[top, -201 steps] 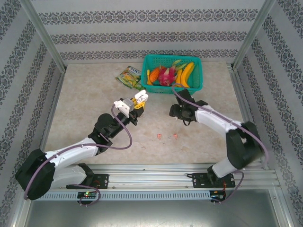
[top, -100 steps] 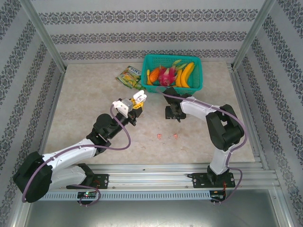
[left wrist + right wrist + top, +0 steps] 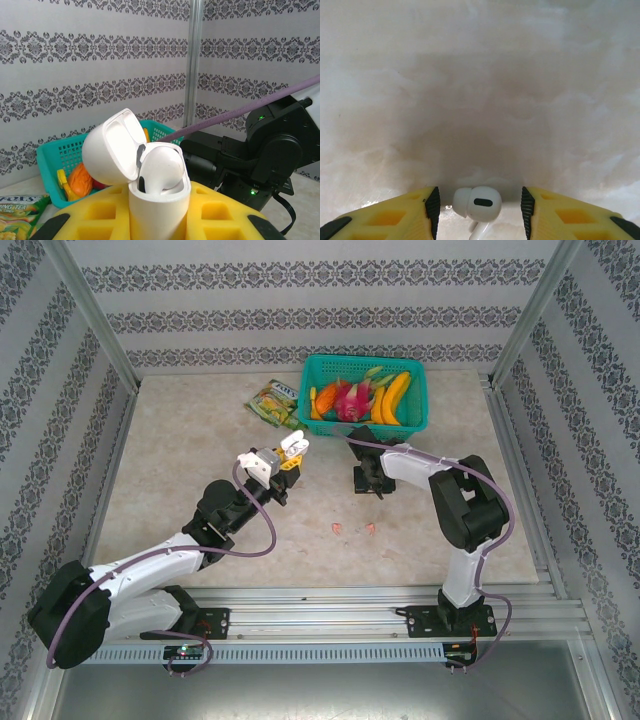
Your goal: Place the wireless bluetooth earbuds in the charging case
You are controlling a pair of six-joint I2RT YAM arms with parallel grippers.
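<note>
Earbud on table between fingers of right gripper

packet top edge: large white letters, cut off at the left, reading roughly "FOYS"; the first letter is unsure.
packet, lower print: partly readable, ending in "TEA".
packet from the top camera: print too small to read.

Pretty sure I live in a robotics lab test booth, not anybody's home. The walls are flat panels papered in grey damask stripes, held up by bare aluminium posts at the corners. My arm bases are bolted onto a slotted metal rail along the near edge of a marble-look worktop. Staged props sit at the back: a teal basket of fruit and a snack packet.
</note>
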